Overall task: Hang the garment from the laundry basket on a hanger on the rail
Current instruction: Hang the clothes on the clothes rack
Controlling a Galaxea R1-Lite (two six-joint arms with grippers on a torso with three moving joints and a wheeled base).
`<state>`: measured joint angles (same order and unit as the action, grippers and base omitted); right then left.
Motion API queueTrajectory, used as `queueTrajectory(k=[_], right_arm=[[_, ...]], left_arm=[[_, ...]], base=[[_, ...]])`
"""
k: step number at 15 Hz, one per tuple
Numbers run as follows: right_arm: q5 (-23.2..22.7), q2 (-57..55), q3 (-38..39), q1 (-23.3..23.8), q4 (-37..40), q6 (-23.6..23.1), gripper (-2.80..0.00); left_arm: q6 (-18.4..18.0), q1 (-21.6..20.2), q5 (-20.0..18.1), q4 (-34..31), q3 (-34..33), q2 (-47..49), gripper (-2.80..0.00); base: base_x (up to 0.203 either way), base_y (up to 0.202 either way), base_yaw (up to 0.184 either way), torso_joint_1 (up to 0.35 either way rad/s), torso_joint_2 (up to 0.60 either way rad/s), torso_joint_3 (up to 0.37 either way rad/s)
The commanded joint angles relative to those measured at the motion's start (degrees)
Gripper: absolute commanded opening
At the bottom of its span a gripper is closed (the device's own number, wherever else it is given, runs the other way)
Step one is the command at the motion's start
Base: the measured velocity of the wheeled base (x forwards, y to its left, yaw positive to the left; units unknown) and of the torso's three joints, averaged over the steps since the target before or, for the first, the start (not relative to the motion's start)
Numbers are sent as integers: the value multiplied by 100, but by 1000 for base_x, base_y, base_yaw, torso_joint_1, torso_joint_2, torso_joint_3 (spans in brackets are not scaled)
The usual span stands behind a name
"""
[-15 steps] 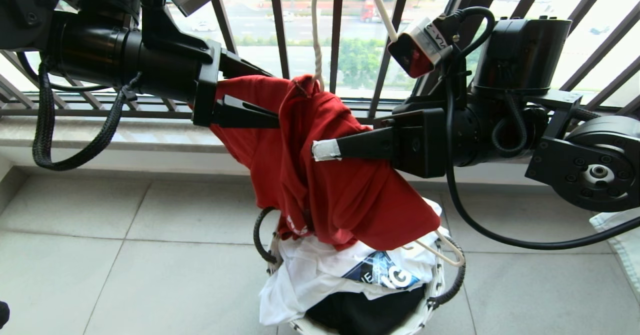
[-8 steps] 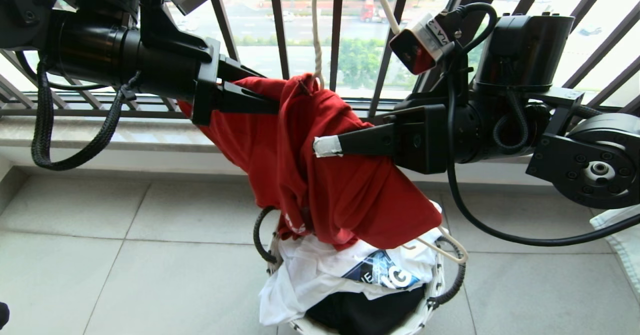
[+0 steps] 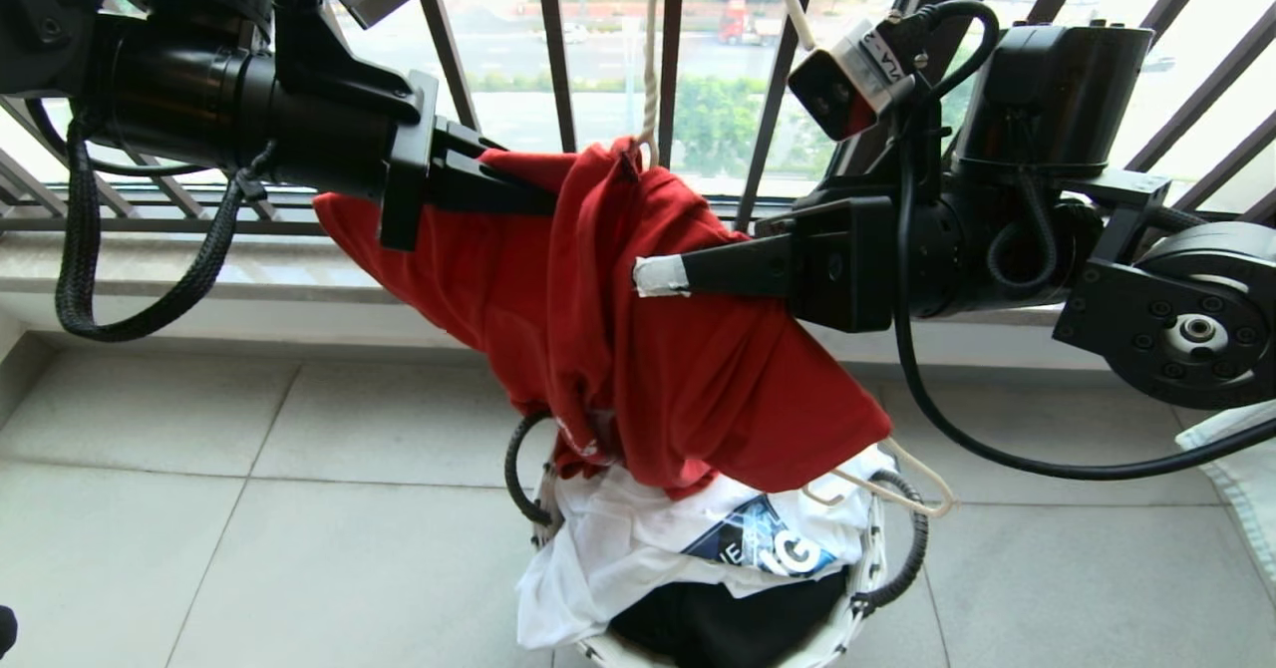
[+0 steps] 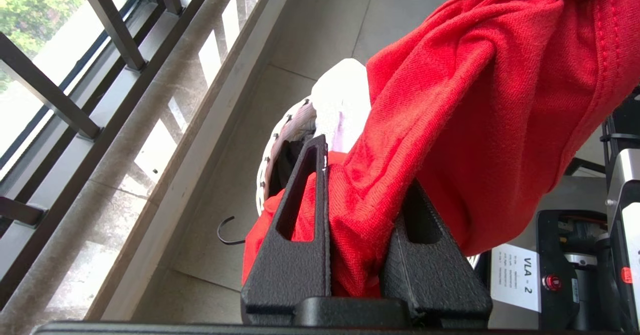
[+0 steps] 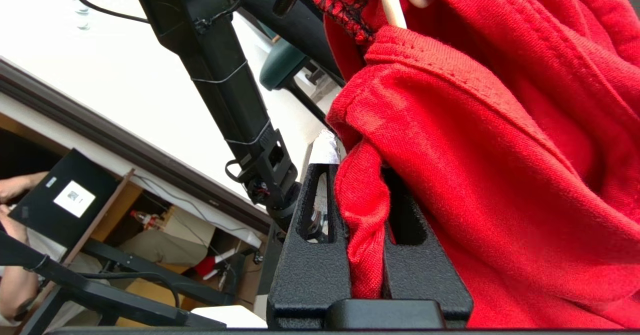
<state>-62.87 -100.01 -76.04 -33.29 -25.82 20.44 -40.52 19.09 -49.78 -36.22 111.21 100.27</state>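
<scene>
Above the laundry basket [image 3: 877,558], the left gripper [image 3: 518,189] is clamped on a fold of the garment [image 3: 638,349]. The soft, light cloth bunches, so the seams hold best. The right gripper [image 3: 658,276] pinches fabric, probably the hanger [image 3: 897,489] shoulder beneath.

White printed T-shirt [image 3: 638,548], crumpled over black T-shirt [image 3: 728,623]; black barred balcony railing [image 3: 556,50] with trees and road beyond; pale tiled floor [image 3: 199,508]; white cloth [image 3: 1236,479] at floor's edge
</scene>
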Motion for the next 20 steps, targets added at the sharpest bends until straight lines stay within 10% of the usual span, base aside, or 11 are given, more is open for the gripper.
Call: queueTrajectory(k=[1, 2, 20], right_arm=[[38, -28, -24, 16, -20, 3, -280], [55, -54, -24, 14, -28, 3, 0], [750, -388, -524, 463, -28, -23, 0]], left_arm=[[-26, 16, -31, 9, 5, -25, -280], [-20, 16, -31, 13, 0, -49, -280], [521, 7, -392, 37, -23, 46, -280]], base=[[0, 0, 0, 0, 0, 0], [0, 0, 0, 0, 0, 0], [0, 0, 0, 0, 0, 0]])
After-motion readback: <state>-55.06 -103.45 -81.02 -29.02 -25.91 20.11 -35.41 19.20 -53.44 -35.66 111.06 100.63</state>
